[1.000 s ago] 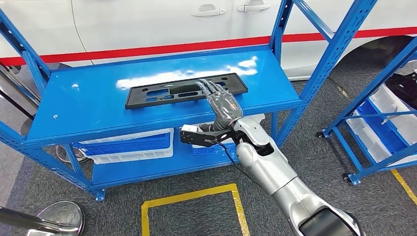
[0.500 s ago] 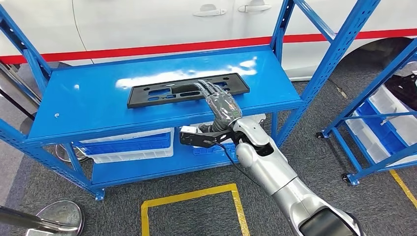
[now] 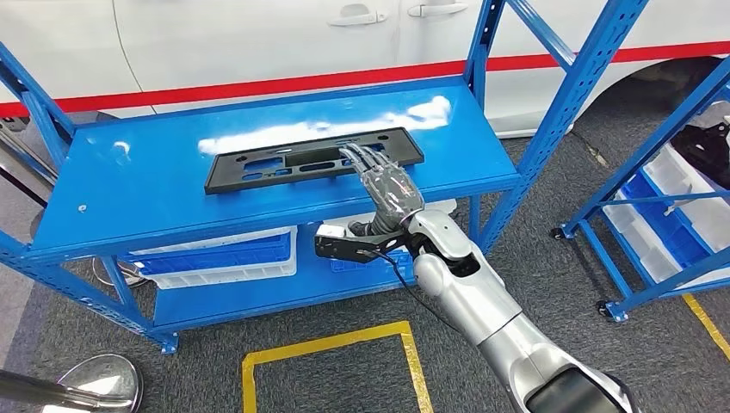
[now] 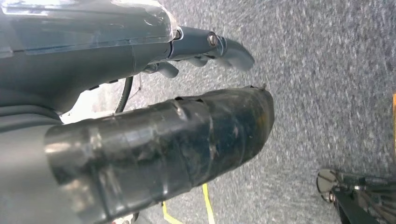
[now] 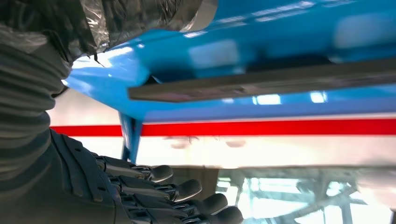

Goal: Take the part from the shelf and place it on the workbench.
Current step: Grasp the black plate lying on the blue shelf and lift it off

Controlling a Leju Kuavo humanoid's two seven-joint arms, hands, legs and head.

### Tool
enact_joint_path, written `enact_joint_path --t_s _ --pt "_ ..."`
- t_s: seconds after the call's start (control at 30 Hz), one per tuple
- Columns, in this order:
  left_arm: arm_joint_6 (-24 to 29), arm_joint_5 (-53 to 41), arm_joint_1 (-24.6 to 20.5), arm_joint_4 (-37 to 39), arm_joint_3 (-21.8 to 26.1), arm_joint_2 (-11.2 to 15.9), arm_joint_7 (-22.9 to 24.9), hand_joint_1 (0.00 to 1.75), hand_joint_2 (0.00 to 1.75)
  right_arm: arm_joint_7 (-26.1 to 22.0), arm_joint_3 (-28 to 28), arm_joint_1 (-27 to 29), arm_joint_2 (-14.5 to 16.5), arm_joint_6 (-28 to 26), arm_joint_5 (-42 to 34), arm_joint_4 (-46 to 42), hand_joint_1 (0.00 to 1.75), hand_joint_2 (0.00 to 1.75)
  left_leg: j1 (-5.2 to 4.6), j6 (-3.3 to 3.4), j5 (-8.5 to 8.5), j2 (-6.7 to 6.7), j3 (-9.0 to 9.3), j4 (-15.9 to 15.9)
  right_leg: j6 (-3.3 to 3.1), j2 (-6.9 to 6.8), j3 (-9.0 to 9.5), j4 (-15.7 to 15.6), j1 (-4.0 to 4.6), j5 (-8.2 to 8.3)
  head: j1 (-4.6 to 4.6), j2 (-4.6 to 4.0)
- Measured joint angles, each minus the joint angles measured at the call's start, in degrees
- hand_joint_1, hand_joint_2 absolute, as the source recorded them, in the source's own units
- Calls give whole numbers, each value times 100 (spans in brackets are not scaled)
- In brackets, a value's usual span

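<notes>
A flat black part (image 3: 284, 161) with cut-outs lies on the top board of the blue shelf (image 3: 146, 194). My right hand (image 3: 387, 185) reaches over the part's right end, its fingers stretched out above it. In the right wrist view the part (image 5: 280, 81) shows edge-on as a dark strip, with the fingers (image 5: 187, 189) on one side and the taped thumb (image 5: 140, 18) on the other, spread apart and not closed on it. My left hand (image 4: 140, 116) hangs over the grey floor and holds nothing.
White and blue bins (image 3: 224, 258) stand on the lower shelf board. Blue uprights (image 3: 559, 120) rise at the shelf's right corner, and a second blue rack (image 3: 680, 215) stands further right. A white car with a red stripe (image 3: 258, 43) is behind. Yellow tape (image 3: 327, 353) marks the floor.
The whole picture has shifted slightly left, so the camera moved. My right hand stays over the part's right end, and the part still lies on the shelf.
</notes>
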Motion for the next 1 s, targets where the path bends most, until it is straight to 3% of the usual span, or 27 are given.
enact_joint_path --t_s 0.07,0.1,0.17,0.2,0.23,0.27,0.33,0.37,0.4,0.47,0.57,0.63,0.7,0.73,0.77,0.8,0.87,0.93,1.0 --pt "3 -1 -3 0 0 0 -7 0 0 13 3 -16 -3 7 2 -13 0 175 11 -50 -114 9 -64 181 -82 -1 70 -66 -14 -6 -2 0" --pt "4 -2 -7 0 0 1 -12 0 0 26 10 -27 -1 15 5 -20 0 175 13 -64 -234 12 -198 449 -118 -6 109 -97 -19 -12 -6 0" --pt "4 -4 -9 0 0 2 -19 0 0 51 32 -37 1 40 14 -16 0 175 12 -73 -504 14 -652 1230 -173 -19 152 -107 4 -47 -9 0" --pt "2 -4 -5 0 0 2 -20 0 0 57 42 -32 1 52 17 -14 0 175 11 -72 -555 14 -862 1533 -188 -20 170 -106 19 -68 -9 0" --pt "-2 -4 2 0 0 1 -20 0 0 58 49 -26 1 62 19 -11 0 175 10 -64 -497 14 -992 1661 -198 -19 196 -104 35 -93 -9 0" --pt "-4 -4 10 0 0 1 -20 0 0 58 53 -25 1 68 20 -11 0 175 8 -47 -325 14 -1011 1568 -201 -15 233 -103 48 -121 -9 0" --pt "-6 -4 17 1 0 7 -20 0 0 60 55 -30 2 77 22 -11 0 175 -10 21 187 15 -777 875 -190 -12 342 -102 66 -197 -9 0" --pt "-5 -4 20 4 0 13 -19 0 0 62 56 -37 2 77 23 -10 0 175 -35 58 359 19 -638 543 -174 -13 381 -100 79 -234 -8 0" --pt "-5 -4 14 7 0 18 -19 0 0 66 58 -44 3 82 25 -10 0 175 -59 95 428 23 -524 282 -150 -13 399 -99 84 -260 -9 0" --pt "-5 -3 4 14 -1 25 -19 0 0 75 68 -52 6 95 27 -7 0 175 -95 137 376 26 -456 116 -92 -15 394 -91 93 -267 -9 0" --pt "-7 -7 11 15 -2 25 -19 0 0 89 90 -72 19 101 43 8 0 175 -63 195 347 16 -350 1 -2 -20 347 57 83 -317 -7 0" --pt "-9 -23 17 15 -2 24 -17 0 0 131 114 -119 32 101 95 41 0 175 -43 239 326 15 -255 -50 54 -22 68 552 59 -520 1 0" --pt "-16 -50 9 15 -2 24 -17 0 0 192 157 -164 69 102 180 148 0 175 -44 266 278 11 -197 -55 94 -22 -397 1254 41 -734 4 0" --pt "-19 -62 7 15 -3 24 -18 0 0 221 180 -177 106 97 224 236 0 175 -44 268 246 7 -160 -54 99 -25 -583 1461 36 -733 5 0" --pt "-21 -74 7 15 -4 23 -20 0 0 243 202 -192 154 84 267 340 0 175 -45 264 207 4 -111 -53 93 -26 -678 1469 34 -615 4 0" --pt "-21 -86 7 15 -6 23 -26 0 0 255 220 -218 211 64 300 449 0 175 -46 255 163 1 -49 -53 77 -26 -659 1248 36 -379 4 0" --pt "-21 -103 5 16 -12 19 -47 0 0 258 244 -298 321 4 333 662 0 175 -46 224 69 -1 63 -64 13 -26 -436 506 57 167 2 0" --pt "-22 -108 -17 17 -24 11 -67 0 0 248 273 -389 421 -50 334 873 0 175 -45 173 8 0 113 -83 -55 -26 -291 17 110 344 0 0" --pt "-23 -109 -38 17 -34 5 -75 0 0 236 297 -436 491 -78 333 1011 0 175 -45 125 -14 1 124 -94 -98 -30 -268 -97 147 304 -2 0"
